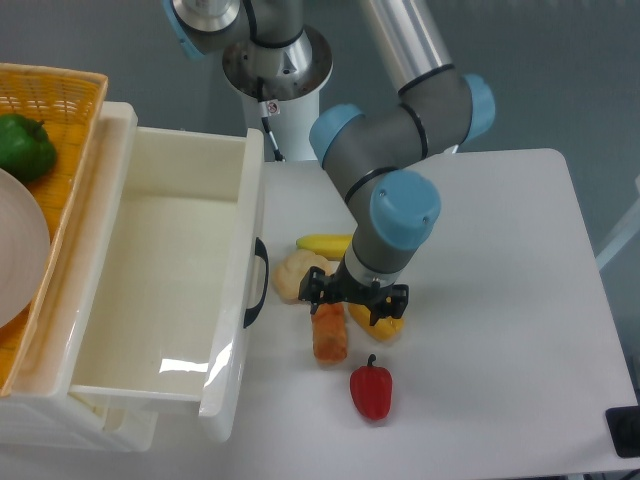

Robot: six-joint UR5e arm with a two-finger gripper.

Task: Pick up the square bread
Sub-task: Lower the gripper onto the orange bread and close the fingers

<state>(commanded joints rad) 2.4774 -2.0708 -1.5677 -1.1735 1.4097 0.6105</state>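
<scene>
The square bread is a small orange-brown oblong loaf lying on the white table, just right of the drawer front. My gripper hangs low over the table, directly above the bread's far end and the yellow pepper. Its black fingers stand apart, so it is open and holds nothing. The bread's far end is partly hidden under the left finger. The yellow pepper lies right beside the bread.
A pale bumpy bun and a yellow banana lie just behind the bread. A red pepper lies in front of it. The open white drawer stands at the left, with a wicker basket holding a green pepper.
</scene>
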